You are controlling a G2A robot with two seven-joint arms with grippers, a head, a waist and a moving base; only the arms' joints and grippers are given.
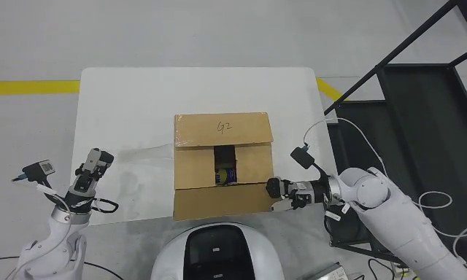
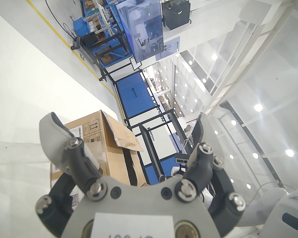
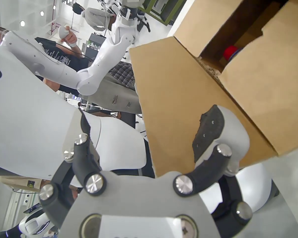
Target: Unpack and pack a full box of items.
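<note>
A brown cardboard box [image 1: 222,160] stands in the middle of the white table [image 1: 124,112]. Its flaps are partly folded in, and a dark gap between them shows a blue and yellow item [image 1: 225,175]. In the right wrist view a red-capped item [image 3: 230,50] shows through that gap. My right gripper [image 1: 280,193] is at the right end of the near flap [image 3: 173,95]. It is open [image 3: 149,127], with the flap's edge between its fingers [image 3: 212,127]. My left gripper [image 1: 93,163] stands open [image 2: 126,122] left of the box [image 2: 101,137], well apart from it and holding nothing.
A black metal frame [image 1: 408,98] stands close to the table's right edge, beside my right arm. Bare table surface lies behind the box and on its left. A yellow line [image 1: 36,86] runs along the floor behind the table.
</note>
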